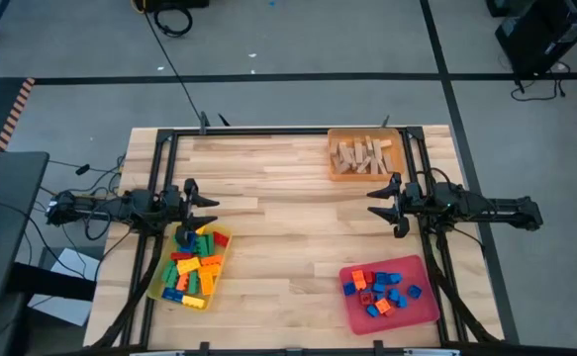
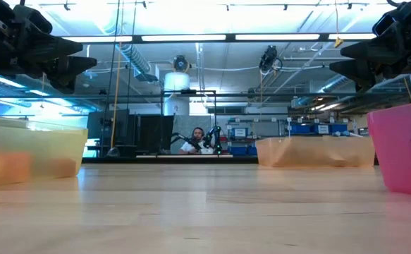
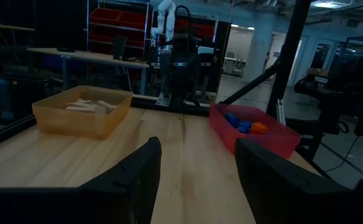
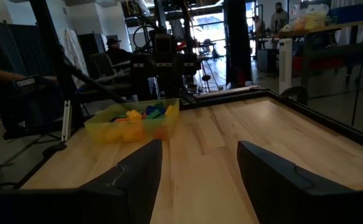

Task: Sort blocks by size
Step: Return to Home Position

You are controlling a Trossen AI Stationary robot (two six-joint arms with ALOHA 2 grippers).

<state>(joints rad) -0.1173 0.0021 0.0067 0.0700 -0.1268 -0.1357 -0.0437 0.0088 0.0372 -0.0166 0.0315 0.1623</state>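
Left gripper (image 1: 215, 211) hovered nearest the blocks (image 1: 194, 269), at the yellow tray's (image 1: 155, 285) edge; right gripper (image 1: 372, 203) well apart from it; both jaws stood open, apparently empty.

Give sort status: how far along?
Looks finished: tan pieces in the orange tray, small blue and red pieces in the red tray, bigger mixed bricks in the yellow tray. Nothing held: left hand and right hand are open, empty, at the table sides. No loose blocks visible.
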